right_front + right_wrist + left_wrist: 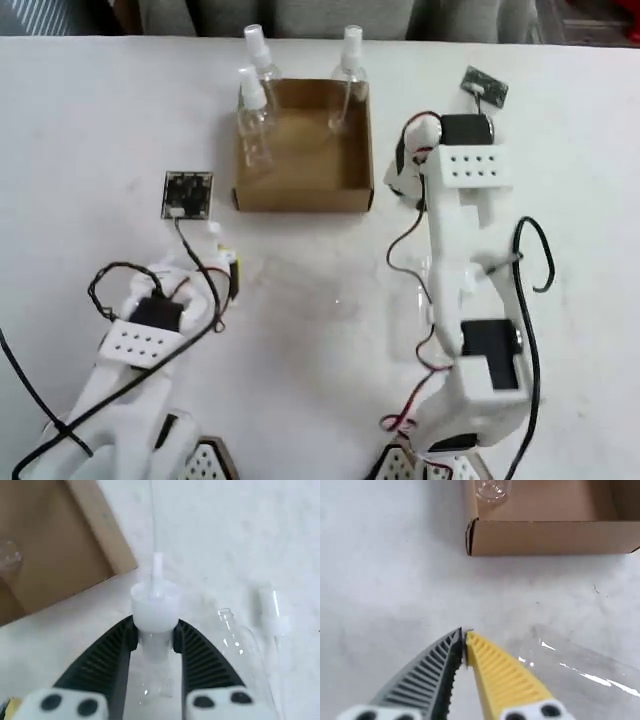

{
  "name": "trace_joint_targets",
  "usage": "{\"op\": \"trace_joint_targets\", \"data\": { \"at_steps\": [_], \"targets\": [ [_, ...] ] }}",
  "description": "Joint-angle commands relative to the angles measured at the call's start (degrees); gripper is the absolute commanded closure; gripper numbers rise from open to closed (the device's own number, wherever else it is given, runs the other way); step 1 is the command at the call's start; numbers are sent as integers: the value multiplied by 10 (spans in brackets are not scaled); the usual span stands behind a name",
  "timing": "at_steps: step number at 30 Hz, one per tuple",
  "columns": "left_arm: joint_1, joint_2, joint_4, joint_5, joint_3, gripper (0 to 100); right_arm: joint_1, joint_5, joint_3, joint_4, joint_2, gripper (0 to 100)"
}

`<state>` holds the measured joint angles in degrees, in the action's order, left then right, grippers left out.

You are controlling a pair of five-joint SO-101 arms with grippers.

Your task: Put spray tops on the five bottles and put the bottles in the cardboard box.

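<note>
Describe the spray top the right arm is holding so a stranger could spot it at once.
Start at the cardboard box, then go to the right gripper beside it. Its jaws are shut on a white spray top; unlike the tops in the box, it is on no bottle, its thin tube bare.

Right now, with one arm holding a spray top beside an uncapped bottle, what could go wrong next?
The uncapped bottle lies on its side with nothing bracing it. The left end effector is shut and apart from it, so the bottle may roll when pushed. The spray top in the right end effector has a thin tube sticking out ahead, which could miss the narrow neck or bend.
</note>
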<state>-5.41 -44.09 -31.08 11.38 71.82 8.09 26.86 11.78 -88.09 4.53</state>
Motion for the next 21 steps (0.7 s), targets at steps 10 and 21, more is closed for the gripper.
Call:
{"op": "trace_joint_targets", "data": {
  "at_steps": [10, 21],
  "targets": [
    [335, -19, -10, -77, -28, 977, 224, -232, 0, -100, -146, 982],
    [528, -15, 7, -262, -36, 976, 372, -438, -220, -73, -148, 981]
  ]
}}
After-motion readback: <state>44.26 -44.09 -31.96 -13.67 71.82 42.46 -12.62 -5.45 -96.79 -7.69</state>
